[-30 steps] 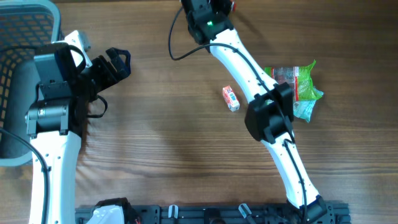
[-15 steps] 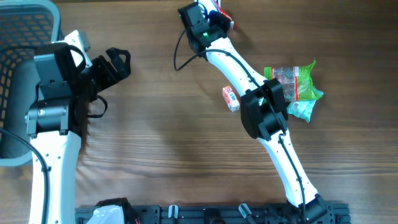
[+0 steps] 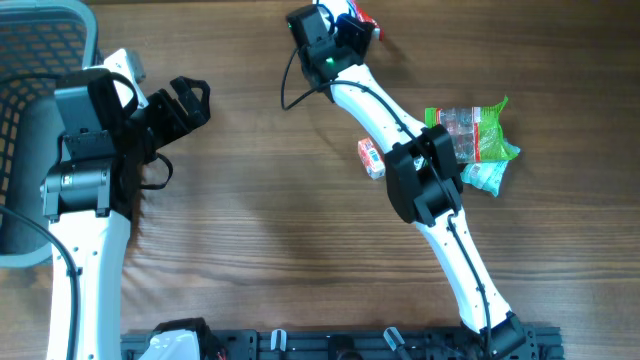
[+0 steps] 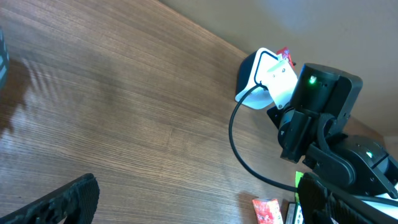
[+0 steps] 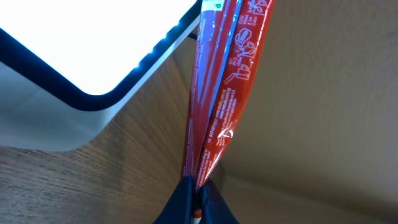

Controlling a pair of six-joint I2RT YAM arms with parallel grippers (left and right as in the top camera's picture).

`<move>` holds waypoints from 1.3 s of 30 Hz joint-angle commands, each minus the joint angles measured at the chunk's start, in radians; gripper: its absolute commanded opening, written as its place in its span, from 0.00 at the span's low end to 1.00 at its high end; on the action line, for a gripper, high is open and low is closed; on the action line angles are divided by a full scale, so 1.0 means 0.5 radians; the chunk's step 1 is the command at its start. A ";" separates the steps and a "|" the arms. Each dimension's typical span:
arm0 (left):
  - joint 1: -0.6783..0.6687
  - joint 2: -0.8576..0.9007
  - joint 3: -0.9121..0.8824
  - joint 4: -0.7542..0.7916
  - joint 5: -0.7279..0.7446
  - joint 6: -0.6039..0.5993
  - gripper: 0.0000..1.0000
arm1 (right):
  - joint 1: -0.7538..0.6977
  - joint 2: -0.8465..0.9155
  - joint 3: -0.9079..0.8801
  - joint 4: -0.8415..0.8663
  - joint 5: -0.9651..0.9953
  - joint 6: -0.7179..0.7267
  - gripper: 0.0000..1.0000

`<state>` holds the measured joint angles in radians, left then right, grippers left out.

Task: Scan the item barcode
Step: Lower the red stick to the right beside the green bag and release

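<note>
A flat red packet point(image 5: 225, 87) hangs pinched by its lower edge in my shut right gripper point(image 5: 198, 194). It stands right beside the glowing white window of the barcode scanner point(image 5: 93, 56), whose rim is dark. In the overhead view the right gripper point(image 3: 352, 28) is at the table's far edge, with the red packet point(image 3: 366, 18) poking out. The left wrist view shows the scanner point(image 4: 262, 76) as a white and blue body. My left gripper point(image 3: 190, 100) stands open and empty at the left, well away from it.
A small red box point(image 3: 371, 158) lies beside the right arm's elbow. A pile of green and clear packets point(image 3: 478, 138) sits at the right. A grey mesh basket point(image 3: 40, 50) fills the far left corner. The right arm's cable point(image 4: 249, 162) curves over the wood.
My right arm has drawn back and to the left from the far edge with the red packet; it is still moving. The left arm has not moved.
</note>
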<state>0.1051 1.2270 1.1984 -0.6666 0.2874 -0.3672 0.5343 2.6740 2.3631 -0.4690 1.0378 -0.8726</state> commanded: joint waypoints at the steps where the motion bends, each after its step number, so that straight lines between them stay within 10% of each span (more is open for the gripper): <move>1: 0.009 0.007 0.000 0.006 0.031 0.040 1.00 | 0.014 -0.201 -0.005 -0.095 0.052 0.221 0.04; 21: 0.009 0.007 0.000 0.006 0.030 0.040 1.00 | -0.456 -1.297 -0.005 -2.242 -1.758 1.928 0.04; 39: 0.009 0.007 0.000 0.006 0.030 0.040 1.00 | -0.772 -1.286 -1.198 -1.901 -1.624 2.110 0.04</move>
<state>0.1051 1.2270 1.1984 -0.6666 0.2874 -0.3672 0.1429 2.0186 1.8614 -1.4677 0.1436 0.1688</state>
